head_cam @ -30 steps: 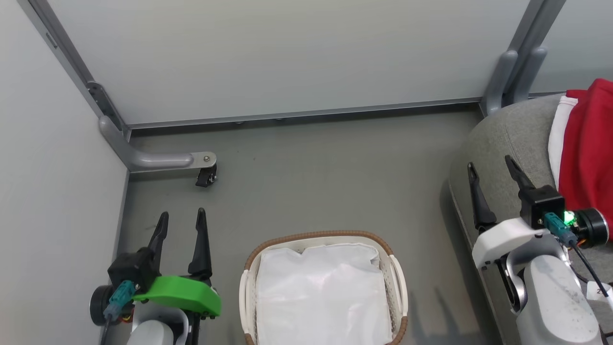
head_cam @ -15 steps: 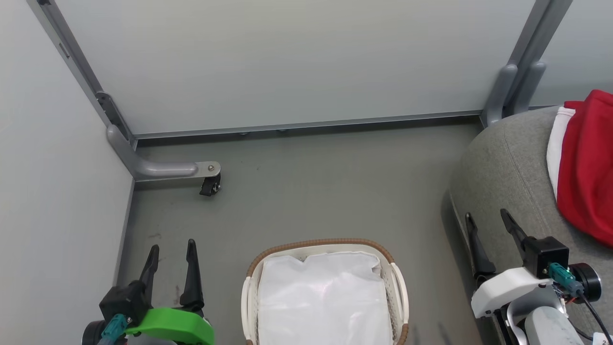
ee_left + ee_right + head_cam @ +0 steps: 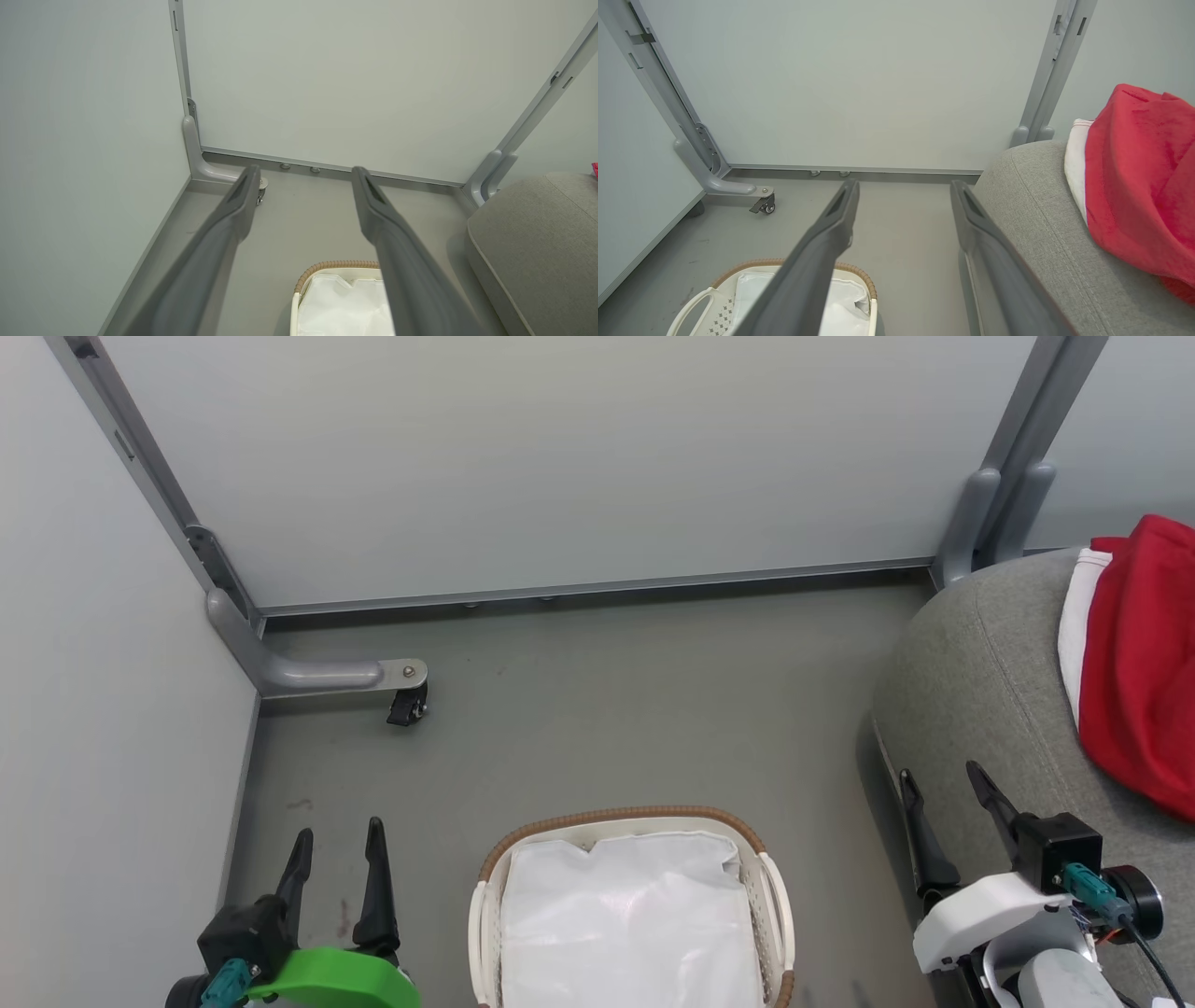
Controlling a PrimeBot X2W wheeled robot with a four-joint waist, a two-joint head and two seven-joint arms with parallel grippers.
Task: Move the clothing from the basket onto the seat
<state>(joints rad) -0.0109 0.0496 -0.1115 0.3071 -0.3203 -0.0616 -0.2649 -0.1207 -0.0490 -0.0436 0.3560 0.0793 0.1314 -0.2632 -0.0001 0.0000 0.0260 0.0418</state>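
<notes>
Checking basket (image 3: 635, 816) for leftovers; task looks done.
Left gripper (image 3: 339, 831) and right gripper (image 3: 937, 773) both spread, empty. Basket sits between them; red clothing (image 3: 1134, 663) lies up-right of the right gripper on the grey seat (image 3: 971, 681). Worth confirming nothing hides in the white liner (image 3: 635, 924) folds. Head view gives most of the liner; right wrist view shows the clothing's white panel better.

The clothing (image 3: 1137, 672) runs off the right edge; the bottom edge cuts off the near end of the basket (image 3: 616, 816)
</notes>
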